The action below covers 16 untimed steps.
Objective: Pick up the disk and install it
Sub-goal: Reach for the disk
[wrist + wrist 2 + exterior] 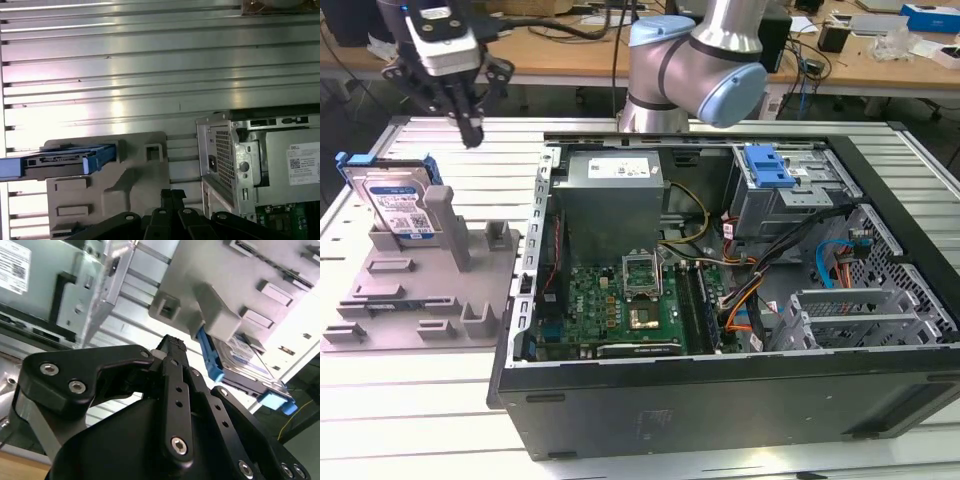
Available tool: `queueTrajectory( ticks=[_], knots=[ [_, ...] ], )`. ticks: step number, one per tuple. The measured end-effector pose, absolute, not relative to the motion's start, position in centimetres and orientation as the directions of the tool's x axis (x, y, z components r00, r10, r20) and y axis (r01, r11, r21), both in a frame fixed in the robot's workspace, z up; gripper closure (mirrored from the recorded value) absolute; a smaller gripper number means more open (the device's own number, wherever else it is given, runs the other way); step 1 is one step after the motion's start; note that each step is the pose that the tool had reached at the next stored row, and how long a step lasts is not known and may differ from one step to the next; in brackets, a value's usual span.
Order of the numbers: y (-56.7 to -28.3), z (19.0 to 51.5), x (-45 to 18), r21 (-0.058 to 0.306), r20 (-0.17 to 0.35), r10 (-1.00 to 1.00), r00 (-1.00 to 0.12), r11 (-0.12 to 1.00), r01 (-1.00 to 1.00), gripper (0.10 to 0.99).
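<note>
Overhead, the black claw (471, 132), closed tight on nothing, hangs in free air clear of the flat silver blue-framed hard disk (398, 205), which stands on edge in the grey moulded plastic tray (410, 292) beside the open black computer case (720, 400).

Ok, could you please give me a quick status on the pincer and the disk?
Pincer shut, empty, hovering apart from disk. Disk on edge in grey tray, beside tall post. Nothing between pincer and disk.
</note>
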<state>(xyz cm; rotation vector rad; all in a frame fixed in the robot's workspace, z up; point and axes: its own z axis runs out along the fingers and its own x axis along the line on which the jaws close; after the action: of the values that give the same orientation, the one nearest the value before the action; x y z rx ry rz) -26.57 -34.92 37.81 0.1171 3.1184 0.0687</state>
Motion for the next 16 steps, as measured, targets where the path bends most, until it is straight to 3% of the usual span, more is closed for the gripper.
queueTrajectory(
  ticks=[16],
  knots=[
    [-32.0,37.1,-34.5,0.045,-0.019,0.075,-0.997,0.996,0.075,0.98]
  ],
)
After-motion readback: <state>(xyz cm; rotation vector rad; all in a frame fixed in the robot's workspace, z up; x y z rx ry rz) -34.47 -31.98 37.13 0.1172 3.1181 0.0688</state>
